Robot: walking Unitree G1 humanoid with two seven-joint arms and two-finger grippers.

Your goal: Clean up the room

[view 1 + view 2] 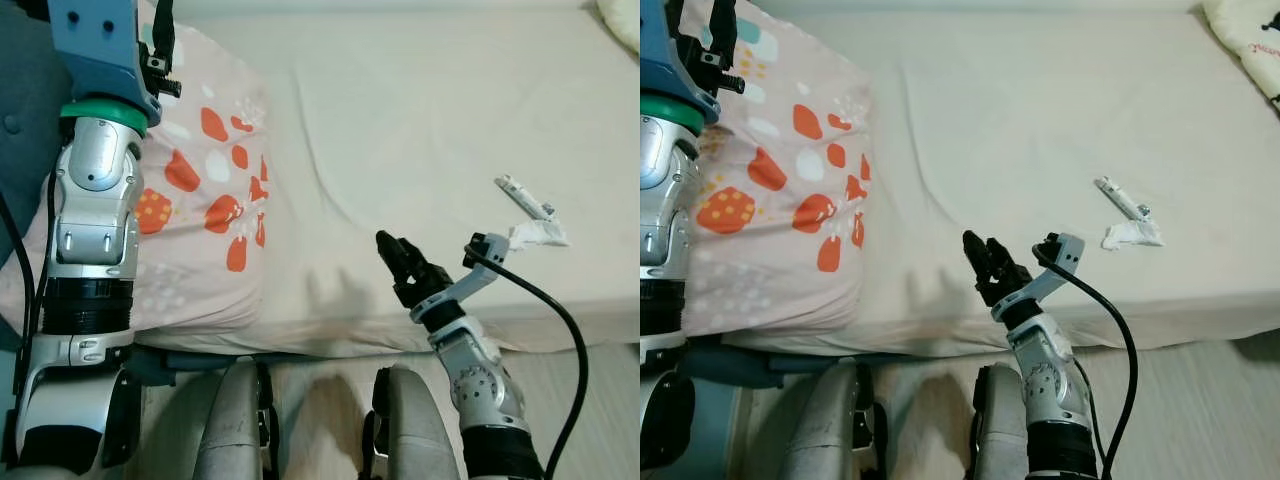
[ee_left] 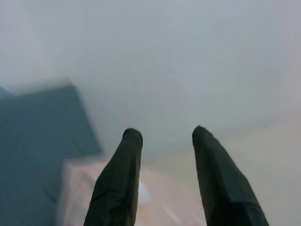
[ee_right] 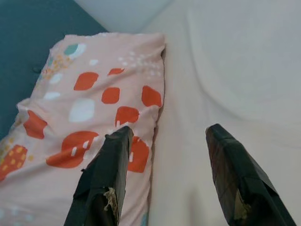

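Right eye view shows my right claw (image 1: 980, 255) low in the middle, fingers apart, over the cream bed sheet (image 1: 1040, 130). My left claw (image 2: 164, 181) is apart too. Right of centre lie a small white tube (image 1: 1120, 198) and crumpled white paper (image 1: 1132, 235). A pink pillow with orange spots (image 1: 780, 200) fills the upper left.

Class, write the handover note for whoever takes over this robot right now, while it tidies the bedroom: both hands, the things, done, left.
Right hand: open, empty, over the near edge of the bed, aimed toward the pillow.
Left hand: open, empty, arm raised at the pillow end.
Things: a small white tube and a crumpled white scrap lie on the sheet, to the right of the right hand.
Done: nothing picked up yet.
Left: collect the tube and scrap.
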